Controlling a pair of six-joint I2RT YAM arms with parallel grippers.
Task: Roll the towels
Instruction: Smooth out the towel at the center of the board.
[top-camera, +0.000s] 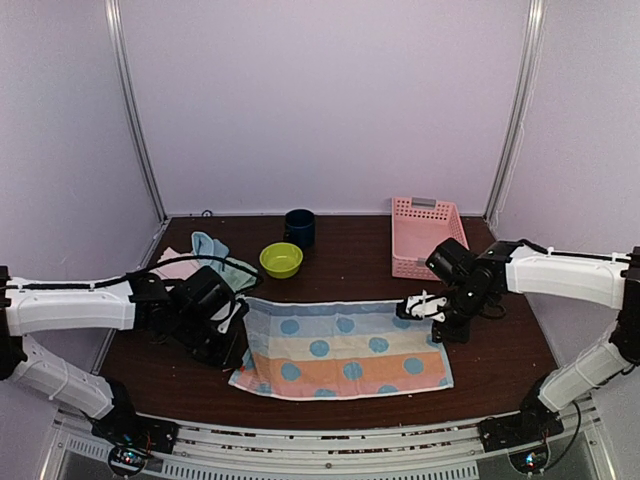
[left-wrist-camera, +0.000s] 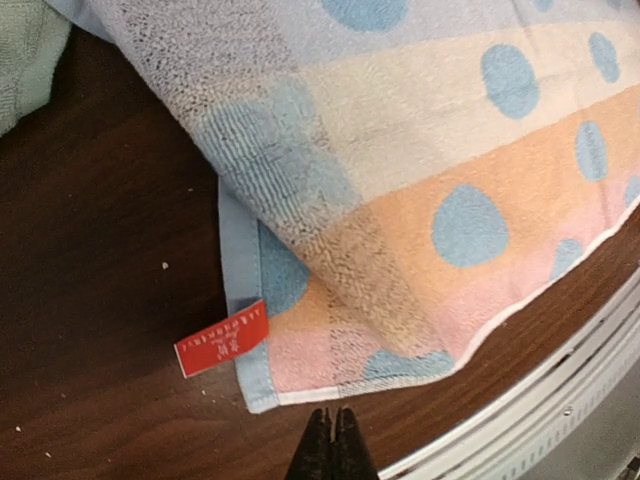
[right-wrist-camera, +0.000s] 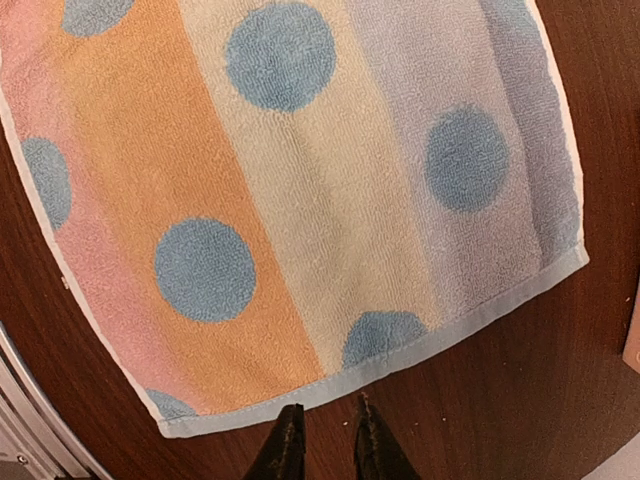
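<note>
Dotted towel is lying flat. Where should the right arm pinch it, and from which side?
Probably the pale blue hem on the right short edge of the dotted towel, coming in low from the right, off the cloth. It lies flat on the table, so only an edge offers anything to pinch. The right gripper sits just outside that hem, jaws slightly apart.

spread towel (top-camera: 340, 348): bands of pale blue, cream, orange and pink, blue dots, pale-blue hem | label (left-wrist-camera: 221, 338): red, white lettering | mint towel (left-wrist-camera: 22, 60): plain green | pink towel (top-camera: 178, 266): plain | bowl (top-camera: 281, 259): lime green | mug (top-camera: 299, 227): dark blue | basket (top-camera: 425, 235): pink lattice | table (top-camera: 500, 350): dark brown
</note>
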